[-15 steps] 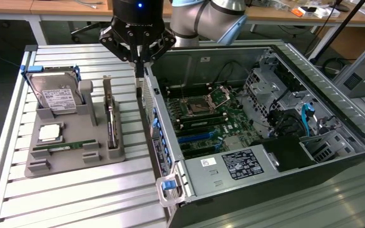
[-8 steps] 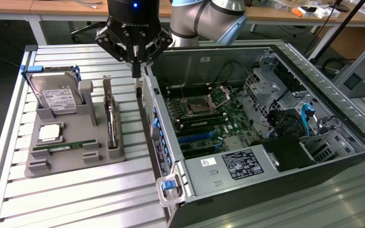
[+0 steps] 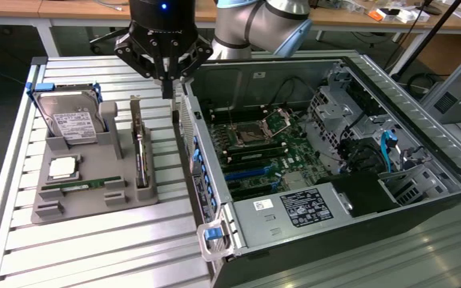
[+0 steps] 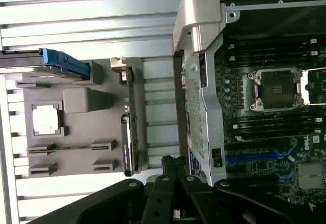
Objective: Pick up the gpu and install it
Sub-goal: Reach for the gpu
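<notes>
Exterior view, left half of the frame: a grey holder tray (image 3: pixel 94 201) lay on the slatted table (image 3: pixel 94 252). In its slots stood a hard drive (image 3: pixel 74 123) in a blue frame and, along the tray's right edge, the gpu (image 3: pixel 140 153) on its long edge, untouched. A processor chip (image 3: pixel 62 168) lay flat in the tray's recess and a green memory stick stood on its long edge in slotted holders. The hand (image 3: pixel 167 93) hung clenched and empty in the upper centre, over the gap between tray and open computer case (image 3: pixel 214 240). Inside the case lay the motherboard (image 3: pixel 287 150) with its bare socket (image 3: pixel 251 132), and a labelled power supply (image 3: pixel 302 207) at the lower right.
</notes>
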